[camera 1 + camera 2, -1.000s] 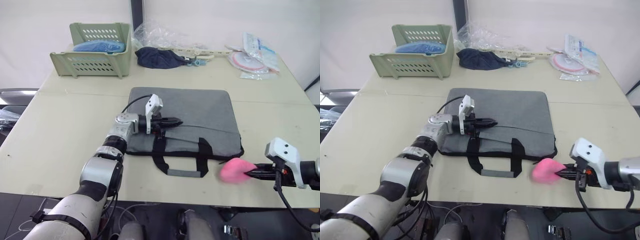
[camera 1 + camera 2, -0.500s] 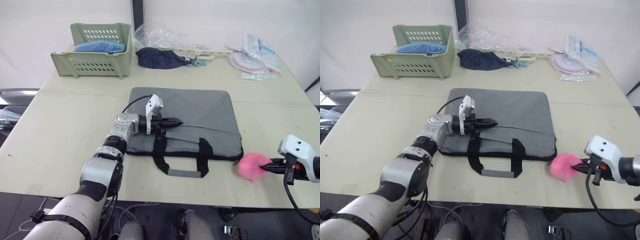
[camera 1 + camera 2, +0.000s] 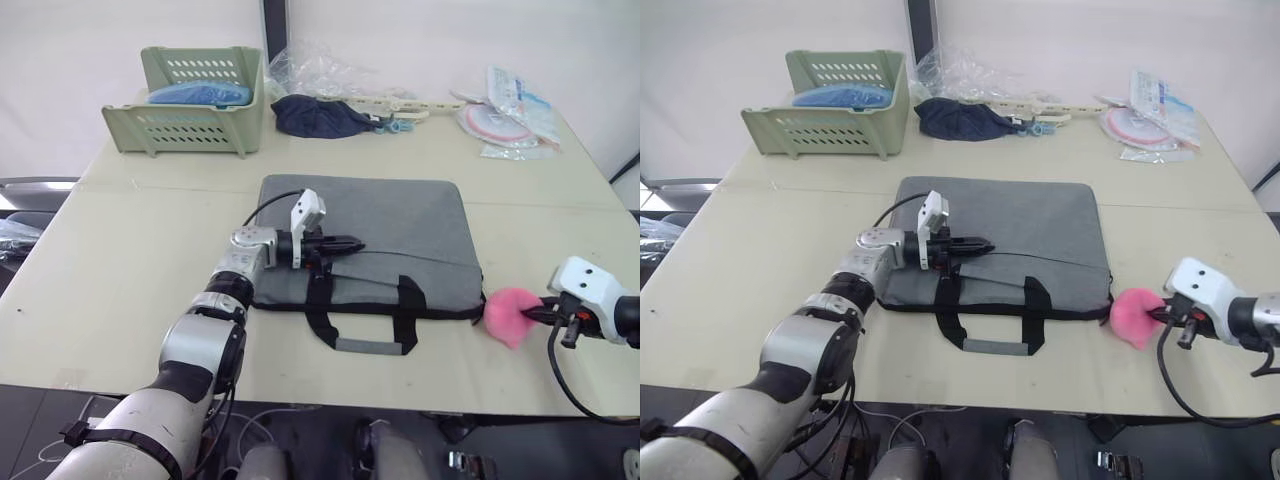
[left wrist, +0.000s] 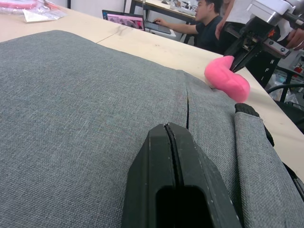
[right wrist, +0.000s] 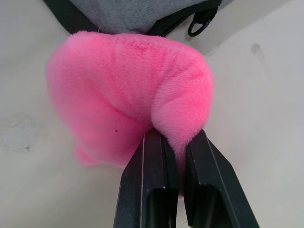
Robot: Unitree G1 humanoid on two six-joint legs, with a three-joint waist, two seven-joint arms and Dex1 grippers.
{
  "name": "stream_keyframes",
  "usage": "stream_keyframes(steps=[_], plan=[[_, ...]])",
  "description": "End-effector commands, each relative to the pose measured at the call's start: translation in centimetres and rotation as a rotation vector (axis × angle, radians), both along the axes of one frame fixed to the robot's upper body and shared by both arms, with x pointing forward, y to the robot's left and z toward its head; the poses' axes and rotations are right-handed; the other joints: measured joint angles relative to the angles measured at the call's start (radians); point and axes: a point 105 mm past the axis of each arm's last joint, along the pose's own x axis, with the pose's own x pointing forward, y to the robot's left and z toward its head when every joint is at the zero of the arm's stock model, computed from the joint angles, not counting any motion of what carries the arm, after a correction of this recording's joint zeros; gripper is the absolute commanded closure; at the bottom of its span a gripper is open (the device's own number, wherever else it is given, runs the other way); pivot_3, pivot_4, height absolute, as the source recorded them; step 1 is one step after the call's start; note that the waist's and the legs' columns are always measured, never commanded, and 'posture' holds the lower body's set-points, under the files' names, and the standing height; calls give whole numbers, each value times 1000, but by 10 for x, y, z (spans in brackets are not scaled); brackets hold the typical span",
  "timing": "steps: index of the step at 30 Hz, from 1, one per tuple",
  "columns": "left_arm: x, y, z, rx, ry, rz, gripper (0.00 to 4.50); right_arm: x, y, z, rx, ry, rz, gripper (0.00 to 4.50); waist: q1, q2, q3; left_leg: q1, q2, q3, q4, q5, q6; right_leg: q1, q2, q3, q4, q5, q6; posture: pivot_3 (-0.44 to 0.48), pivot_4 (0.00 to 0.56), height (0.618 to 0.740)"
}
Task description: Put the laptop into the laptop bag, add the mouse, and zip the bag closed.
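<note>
Bag [image 3: 400,225] – matt grey woven cloth; pink blob [image 5: 128,95] – fuzzy plush; bench [image 3: 130,260] smooth, matt; basket [image 3: 190,95] plastic.

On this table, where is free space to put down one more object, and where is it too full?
Free: the beige table left of the flat grey fabric bag, below the pale green plastic basket; also the right side beyond the bag, above the pink fluffy blob. Crowded: the far edge, with navy cloth bundle and plastic packets.
</note>
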Motion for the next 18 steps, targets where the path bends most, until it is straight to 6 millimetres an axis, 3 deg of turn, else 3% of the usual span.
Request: stream_keyframes(steps=[1,6,12,18], plan=[[-13,12,-50,112,161,19,4500,2,-16,0,-48,-23,-71,3218,0,0,0,0,0,0,0,0,0,0,0,0,0,0,0,0,150,740],[-13,13,-50,113,161,18,4500,3,-18,0,-48,-41,-85,875,-6,0,0,0,0,0,0,0,0,0,0,0,0,0,0,0,150,740],[-14,12,-51,111,164,14,4500,9,-17,16,-39,-134,-119,875,-6,0,-1,0,0,0,0,0,0,0,0,0,1,0,0,0,150,740],[-15,11,-52,111,167,8,4500,-3,-22,36,-143,-167,-91,875,-5,1,-2,0,0,0,0,0,0,0,0,0,0,0,0,0,150,740]])
